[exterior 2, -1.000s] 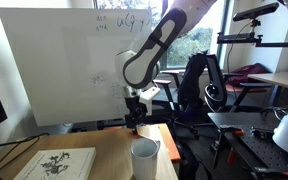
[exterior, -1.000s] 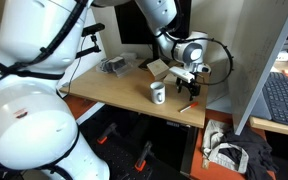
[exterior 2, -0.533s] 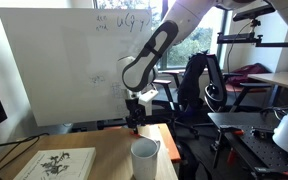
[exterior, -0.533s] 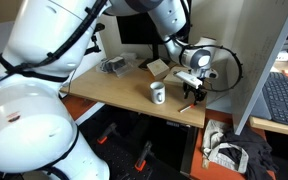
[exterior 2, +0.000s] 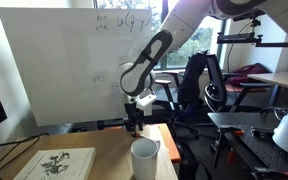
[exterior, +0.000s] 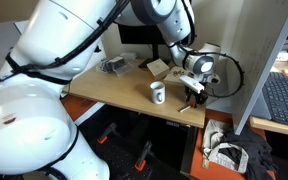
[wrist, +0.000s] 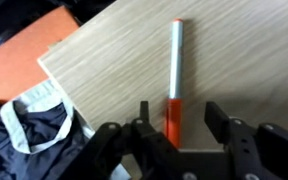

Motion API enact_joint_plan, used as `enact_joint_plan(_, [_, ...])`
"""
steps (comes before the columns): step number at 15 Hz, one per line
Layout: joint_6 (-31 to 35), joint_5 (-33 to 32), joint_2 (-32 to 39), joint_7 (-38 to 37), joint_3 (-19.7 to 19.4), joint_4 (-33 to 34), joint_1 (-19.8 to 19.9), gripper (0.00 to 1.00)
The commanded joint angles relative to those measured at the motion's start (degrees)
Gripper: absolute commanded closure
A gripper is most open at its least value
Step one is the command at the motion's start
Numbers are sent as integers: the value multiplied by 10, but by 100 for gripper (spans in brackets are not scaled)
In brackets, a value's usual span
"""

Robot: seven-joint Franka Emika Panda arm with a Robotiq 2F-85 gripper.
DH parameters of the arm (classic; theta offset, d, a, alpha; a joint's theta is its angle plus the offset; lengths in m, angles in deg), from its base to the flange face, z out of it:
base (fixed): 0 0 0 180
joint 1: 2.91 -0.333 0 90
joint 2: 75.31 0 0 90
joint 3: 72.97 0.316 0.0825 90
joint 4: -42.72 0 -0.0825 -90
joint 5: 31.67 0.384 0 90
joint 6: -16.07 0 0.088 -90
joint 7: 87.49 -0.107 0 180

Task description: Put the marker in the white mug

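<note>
The marker (wrist: 174, 65) lies flat on the wooden table, with a reddish-orange end and a paler grey body pointing away. In the wrist view my gripper (wrist: 179, 112) is open, one finger on each side of the marker's red end, and is not closed on it. In an exterior view my gripper (exterior: 194, 98) is low over the table near its front corner, with the marker (exterior: 185, 106) just under it. The white mug (exterior: 158, 93) stands upright a short way beside it. The mug (exterior 2: 144, 158) also shows close up in an exterior view, with the gripper (exterior 2: 134, 125) behind it.
A flat beige box (exterior: 158, 68) and a grey object (exterior: 112, 66) sit at the back of the table (exterior: 109, 90). A grey partition (exterior: 252, 55) stands next to the gripper. The table edge and a drop to a bag (wrist: 29, 125) are close. A book (exterior 2: 59, 165) lies near the mug.
My gripper has moved down and slightly toward the table corner, and now sits low over the marker. The marker and mug have not moved.
</note>
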Motion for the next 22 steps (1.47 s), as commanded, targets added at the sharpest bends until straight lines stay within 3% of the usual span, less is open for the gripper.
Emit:
enact_joint_plan(1, [-26, 9, 17, 18, 6, 31, 7, 61])
enact_joint_plan(2, [-26, 8, 20, 16, 4, 35, 6, 75])
enact_joint_plan(4, [-25, 6, 21, 17, 4, 37, 4, 91])
enact_joint_plan(6, [-24, 4, 22, 17, 4, 39, 3, 100])
enact_joint_plan(10, [-13, 0, 6, 58, 17, 24, 5, 96])
enact_joint_plan(15, [1, -17, -58, 208, 51, -14, 13, 96])
enact_joint_plan(22, [0, 14, -156, 426, 120, -85, 43, 96])
